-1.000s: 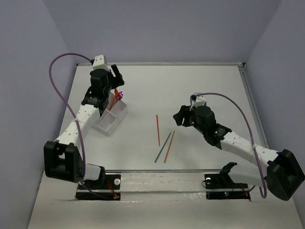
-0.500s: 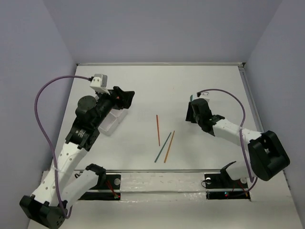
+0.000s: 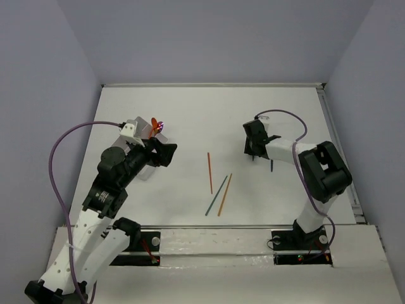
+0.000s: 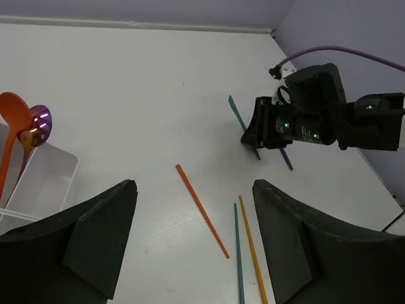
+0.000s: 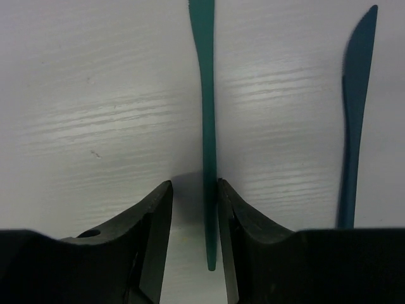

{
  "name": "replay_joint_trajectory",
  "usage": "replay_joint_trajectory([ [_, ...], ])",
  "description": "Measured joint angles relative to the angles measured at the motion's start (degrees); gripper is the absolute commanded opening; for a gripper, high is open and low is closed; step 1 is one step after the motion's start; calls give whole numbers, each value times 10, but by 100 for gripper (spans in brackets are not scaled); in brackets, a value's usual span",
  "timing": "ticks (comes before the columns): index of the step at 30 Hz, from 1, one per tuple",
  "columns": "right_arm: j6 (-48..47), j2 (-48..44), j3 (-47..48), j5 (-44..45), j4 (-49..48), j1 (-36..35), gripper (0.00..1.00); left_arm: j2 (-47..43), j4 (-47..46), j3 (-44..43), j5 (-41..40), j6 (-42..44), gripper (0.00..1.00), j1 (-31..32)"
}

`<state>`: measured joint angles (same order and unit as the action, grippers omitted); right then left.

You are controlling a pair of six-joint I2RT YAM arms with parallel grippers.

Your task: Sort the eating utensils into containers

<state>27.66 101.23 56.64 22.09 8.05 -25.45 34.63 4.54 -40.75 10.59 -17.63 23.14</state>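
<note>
Nearest the arms' bases, three thin sticks lie loose on the desk [image 3: 190, 107]: a red stick [image 3: 210, 172], and just beside it a teal stick [image 3: 216, 195] and an orange stick [image 3: 224, 194], side by side. The left claw [image 3: 168, 154] hangs above the desk to their left, jaws wide apart and empty.

Further out, the right claw [image 5: 194, 187] is down at the desk. Its jaws stand narrowly apart, straddling the handle of a teal utensil [image 5: 207, 126] that lies flat; a sliver of gap shows on one side, so I judge the pinch unfinished. A teal knife [image 5: 354, 126] lies beside it, apart.

At the far left, the tray [image 4: 54, 174] holds an orange spoon [image 4: 12, 113] and a shiny purple-tinted spoon [image 4: 39, 120].

The step looks like picking up the teal utensil. Next it needs closing, a clean lift, then carriage across to the tray.
</note>
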Motion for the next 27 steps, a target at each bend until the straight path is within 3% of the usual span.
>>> replay_joint_trajectory([
  [6,6,10,11,6,10,3,19,5,0,0,26,0,85,0],
  [8,7,10,11,6,10,6,7,5,0,0,31,0,85,0],
  [17,-10,-12,-19,2,-10,7,7,13,-5,0,50,-3,85,0],
  [21,-43,-111,-81,-45,-33,1,7,35,-22,0,73,-23,84,0],
  [27,-92,-248,-99,-97,-107,-119,7,110,-82,0,113,-91,81,0],
])
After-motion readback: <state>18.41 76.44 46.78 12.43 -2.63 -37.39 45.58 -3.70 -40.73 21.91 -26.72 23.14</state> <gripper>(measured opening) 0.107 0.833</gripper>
